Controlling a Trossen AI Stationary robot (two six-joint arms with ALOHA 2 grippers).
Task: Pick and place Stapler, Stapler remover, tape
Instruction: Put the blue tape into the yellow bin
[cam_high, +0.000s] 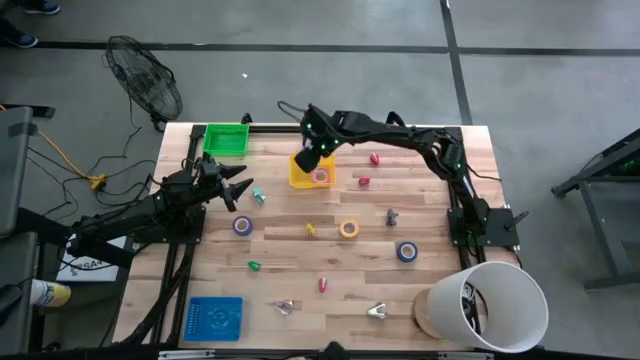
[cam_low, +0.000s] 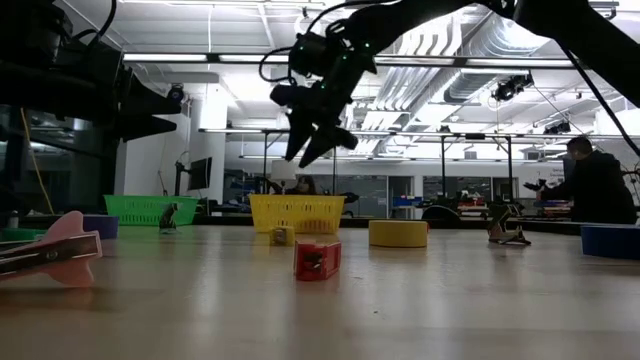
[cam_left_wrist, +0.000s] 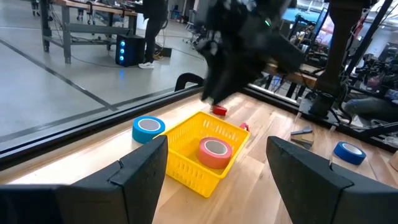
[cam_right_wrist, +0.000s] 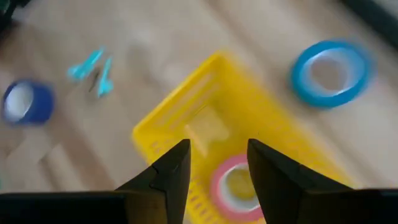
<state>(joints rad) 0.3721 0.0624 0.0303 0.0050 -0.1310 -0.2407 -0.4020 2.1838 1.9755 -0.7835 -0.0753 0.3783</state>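
Observation:
A pink tape roll (cam_high: 320, 176) lies inside the yellow basket (cam_high: 300, 178) at the table's far middle. My right gripper (cam_high: 310, 157) hangs open just above the basket, fingers slanting down, nothing between them (cam_right_wrist: 219, 149). A light blue tape roll (cam_left_wrist: 148, 127) lies flat beside the basket's far side. Other tape rolls lie flat on the table: purple-blue (cam_high: 243, 225), yellow-orange (cam_high: 349, 229) and blue (cam_high: 407, 251). A teal stapler remover (cam_high: 258, 195) lies near my left gripper (cam_high: 238, 186), which waits open at the left, pointing level. I cannot pick out a stapler for sure.
A green basket (cam_high: 225, 138) stands at the far left, a blue tray (cam_high: 215, 320) at the near left, and a white bucket (cam_high: 490, 305) off the near right corner. Small red (cam_high: 364, 181), green (cam_high: 254, 265) and yellow (cam_high: 311, 230) pieces and metal claws (cam_high: 377, 312) are scattered around.

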